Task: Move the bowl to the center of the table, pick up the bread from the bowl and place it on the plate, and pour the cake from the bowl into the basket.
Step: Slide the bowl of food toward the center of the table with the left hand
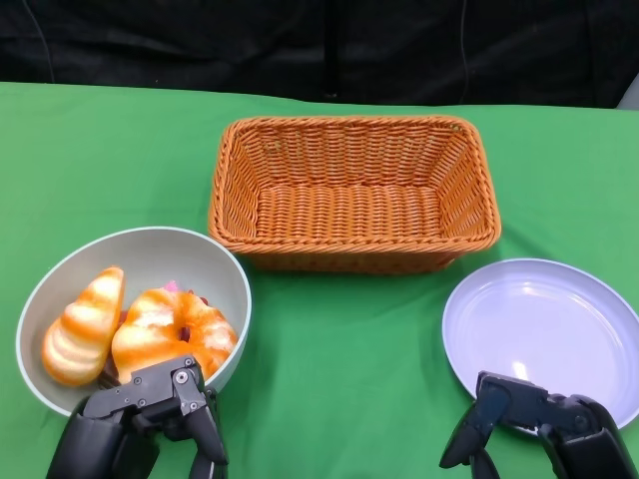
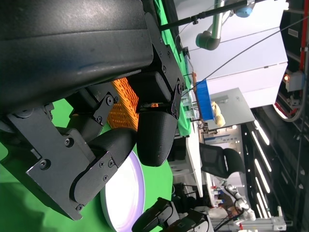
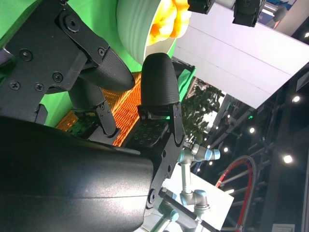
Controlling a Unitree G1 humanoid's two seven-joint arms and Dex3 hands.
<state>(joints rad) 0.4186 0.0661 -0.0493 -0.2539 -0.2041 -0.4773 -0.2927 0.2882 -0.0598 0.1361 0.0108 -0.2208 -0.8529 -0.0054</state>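
Starting with the green bench [image 1: 100, 150], carrying everything. Finding the woven basket [image 1: 349, 254] at the far middle, standing mouth-up, probably waiting to receive the cake. Noticing the pale plate [image 1: 544, 329] at the near right, lying bare for the bread. Locating the grey bowl [image 1: 150, 249] at the near left, not yet sitting in the center. Seeing inside it the bread [image 1: 82, 327], cone-shaped with brown and cream stripes, leaning on the left wall. Seeing just beside it the cake [image 1: 175, 332], apparently the glossy orange ring, with something pink under it. Judging the left robot hand [image 1: 150, 414] as closed and holding nothing, hovering at the bowl's near rim, likely preparing to grip. Judging the right robot hand [image 1: 529, 419] as nearly closed too, hanging over the plate's near edge.
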